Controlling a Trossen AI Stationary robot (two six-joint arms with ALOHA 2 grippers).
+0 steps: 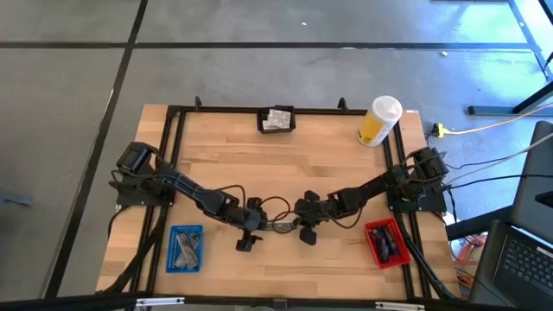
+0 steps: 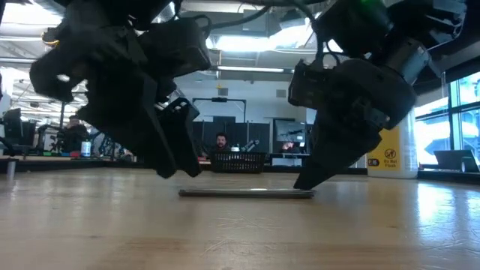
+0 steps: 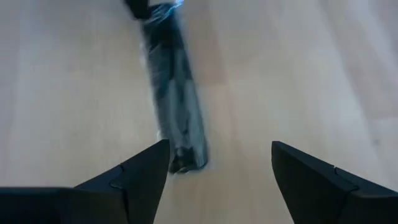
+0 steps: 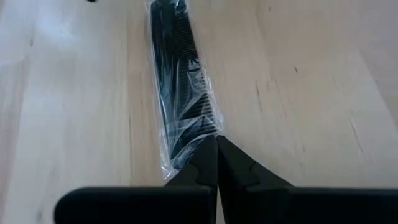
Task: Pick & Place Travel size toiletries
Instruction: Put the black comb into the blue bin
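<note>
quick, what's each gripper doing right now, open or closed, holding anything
Left gripper: open, holding nothing, over one end of the wrapped comb.
Right gripper: shut, fingertips pinching the wrapper at the comb's other end.

Wooden table (image 1: 328,168) bears wrapped comb (image 4: 183,87), trays, bottle.

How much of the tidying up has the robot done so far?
Partly done. Some small items already lie in the blue tray and the red tray. In hand: a wrapped comb lies flat on the table; the right gripper is shut on its wrapper end, while the left gripper is open at the other end. Left: the comb needs a tray, and sachets wait in the black basket.
</note>
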